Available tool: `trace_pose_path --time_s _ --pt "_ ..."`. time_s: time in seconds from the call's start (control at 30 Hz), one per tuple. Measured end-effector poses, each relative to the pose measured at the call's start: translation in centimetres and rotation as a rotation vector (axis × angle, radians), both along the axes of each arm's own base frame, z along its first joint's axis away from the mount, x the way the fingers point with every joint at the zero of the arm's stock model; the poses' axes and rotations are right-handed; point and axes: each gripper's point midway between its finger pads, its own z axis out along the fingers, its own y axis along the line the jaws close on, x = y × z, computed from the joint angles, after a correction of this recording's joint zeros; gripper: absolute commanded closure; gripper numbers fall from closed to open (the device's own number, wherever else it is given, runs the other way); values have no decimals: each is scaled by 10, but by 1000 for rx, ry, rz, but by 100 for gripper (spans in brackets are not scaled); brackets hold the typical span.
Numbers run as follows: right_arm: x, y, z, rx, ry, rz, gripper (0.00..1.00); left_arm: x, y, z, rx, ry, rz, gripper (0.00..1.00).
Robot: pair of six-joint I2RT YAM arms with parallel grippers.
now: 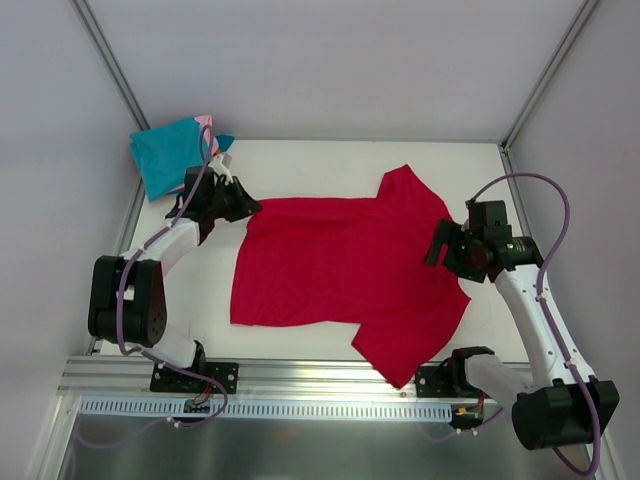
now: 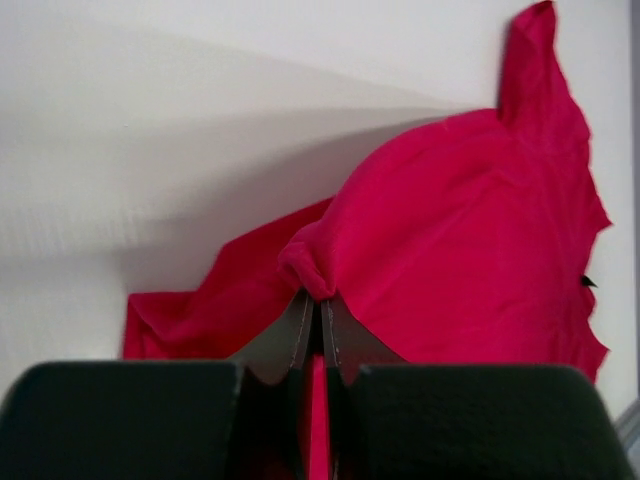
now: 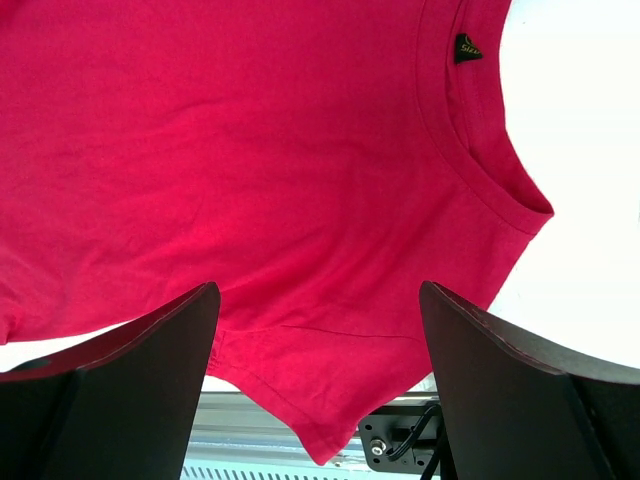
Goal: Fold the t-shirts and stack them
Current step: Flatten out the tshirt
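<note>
Two grippers worked the large bright red cloth t-shirt [image 1: 340, 270] spread mid-frame: the left gripper [image 1: 247, 205] had pinched its upper-left hem corner, the right gripper [image 1: 440, 250] hovered wide open, holding nothing, near the collar, which it likely needed to grasp before folding.

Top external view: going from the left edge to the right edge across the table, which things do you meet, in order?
Folded teal t-shirt → left gripper, its fingers shut on the red shirt's corner → red t-shirt spread flat → right gripper, fingers open by the shirt's collar side.
</note>
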Motion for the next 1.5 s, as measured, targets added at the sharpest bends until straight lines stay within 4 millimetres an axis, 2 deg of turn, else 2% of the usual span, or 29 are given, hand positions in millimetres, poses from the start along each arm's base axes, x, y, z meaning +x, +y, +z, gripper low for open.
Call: trace_pose_path --time_s 0.07,0.13,0.17,0.23,0.27,0.3,0.33,0.37,0.5,0.6,0.67,0.77,0.93,1.07,1.17,1.3,1.5 --pt "1 1 -1 4 3 1 14 -8 -5 16 -15 -20 -22 100" --pt "3 2 -1 10 -3 1 14 -20 -11 21 -31 -14 -45 100" --pt "3 2 0 12 -6 2 14 -28 -14 19 -38 0 -54 95" --pt "4 3 0 15 -8 3 14 -50 -23 8 -47 49 -86 70" --pt "4 3 0 15 -7 3 14 -62 -28 0 -51 86 -102 36" --pt "4 3 0 15 -7 4 14 -74 -33 -7 -51 121 -122 25" --pt "4 3 0 16 -7 4 14 -86 -37 -15 -58 163 -135 18" --pt "3 3 0 15 -7 4 14 -98 -42 -22 -64 200 -156 1" --pt "4 3 2 14 -13 7 14 -142 -51 -44 -62 309 -193 1" --pt "3 3 3 15 -18 8 14 -158 -45 -42 -44 275 -168 1" --pt "3 3 5 16 -23 8 14 -154 -38 -30 -30 206 -116 1" --pt "3 3 8 16 -31 8 14 -138 -28 -8 -20 94 -35 1" --pt "-1 2 10 12 -33 9 14 -121 -18 0 -8 37 63 1" --pt "-2 1 10 11 -29 8 14 -113 -21 -10 -17 81 81 1" --pt "-2 1 12 10 -32 8 14 -107 -25 -29 -19 158 88 1" --pt "-2 0 12 6 -32 7 14 -109 -31 -47 -23 232 85 3" --pt "-2 0 12 1 -33 7 14 -102 -48 -49 -26 252 51 3"
